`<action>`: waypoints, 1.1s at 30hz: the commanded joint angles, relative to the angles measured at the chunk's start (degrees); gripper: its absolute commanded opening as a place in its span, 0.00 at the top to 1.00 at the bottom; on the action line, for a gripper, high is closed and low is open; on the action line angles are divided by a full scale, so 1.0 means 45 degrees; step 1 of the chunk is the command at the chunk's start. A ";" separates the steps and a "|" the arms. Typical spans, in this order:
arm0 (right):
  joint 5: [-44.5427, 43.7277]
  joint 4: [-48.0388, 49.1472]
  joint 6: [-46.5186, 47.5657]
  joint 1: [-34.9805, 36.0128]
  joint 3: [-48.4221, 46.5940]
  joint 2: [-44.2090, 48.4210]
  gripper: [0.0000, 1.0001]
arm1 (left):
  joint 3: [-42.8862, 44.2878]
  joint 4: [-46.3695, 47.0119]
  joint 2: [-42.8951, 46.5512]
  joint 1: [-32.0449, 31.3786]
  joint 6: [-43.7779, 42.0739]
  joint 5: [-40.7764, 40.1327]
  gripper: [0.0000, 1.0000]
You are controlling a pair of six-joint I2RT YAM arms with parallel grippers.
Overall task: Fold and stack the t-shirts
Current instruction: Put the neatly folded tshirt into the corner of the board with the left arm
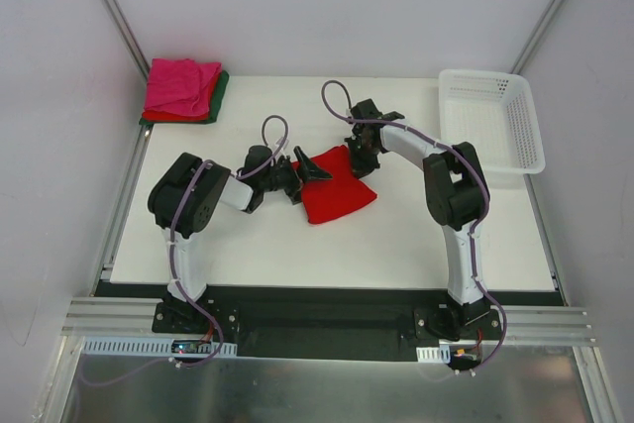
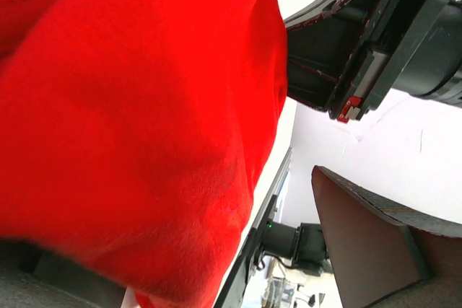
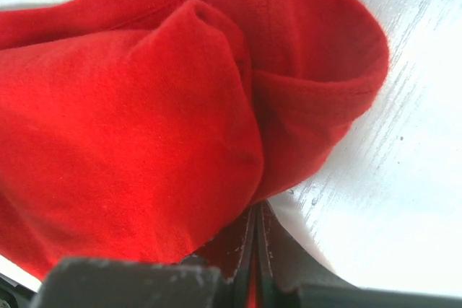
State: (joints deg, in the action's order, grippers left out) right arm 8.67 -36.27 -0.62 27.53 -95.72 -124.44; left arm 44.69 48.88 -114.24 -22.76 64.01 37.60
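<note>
From above, the red shirt point(image 1: 339, 190) lies as a folded bundle in the middle of the table point(image 1: 248, 245). The left gripper point(image 1: 305, 172) is spread wide at its left edge, the right gripper point(image 1: 363, 153) is pressed together on its far edge, and the stack point(image 1: 181, 91) sits at the far left corner. The left wrist view shows red cloth close before the open jaws, not clamped. In the right wrist view the jaws pinch a thin edge of the shirt, so I judge the folding is nearly done; next the left gripper must close on the cloth, so that the right one can let go of its edge.
</note>
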 commanded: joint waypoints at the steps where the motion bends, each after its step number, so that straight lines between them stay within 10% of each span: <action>1: 0.0496 -0.0299 -0.0096 0.0133 0.0178 0.0798 0.99 | -0.0224 -0.2679 -0.1254 -0.0605 -0.0650 -0.1677 0.09; 12: 0.0399 -0.0338 0.0021 0.0113 0.0276 0.0877 0.99 | 0.0734 -0.3050 -0.1899 -0.1308 -0.0279 -0.1853 0.44; 16: 0.0398 -0.0358 0.0060 0.0113 0.0314 0.0915 0.99 | 0.0812 -0.3050 -0.1997 -0.1328 -0.0181 -0.1814 1.00; 22: -0.0010 -0.0338 0.0060 0.0094 0.0393 0.1071 0.97 | 0.0637 -0.2719 -0.1452 -0.1289 -0.0297 -0.1638 1.00; 26: -0.1219 -0.0046 -0.0212 -0.0062 0.0977 0.1870 0.53 | 0.0480 -0.3030 -0.0359 -0.1231 -0.0688 -0.1774 1.00; 33: -0.3487 0.0521 -0.0663 -0.0726 0.2286 0.3942 0.36 | 0.0967 -0.4709 0.2024 -0.1113 -0.1702 -0.1989 1.00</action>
State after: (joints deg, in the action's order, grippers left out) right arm -0.62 -35.35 -2.11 26.22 -86.70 -114.26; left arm 48.05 35.24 -111.37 -27.77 61.73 30.92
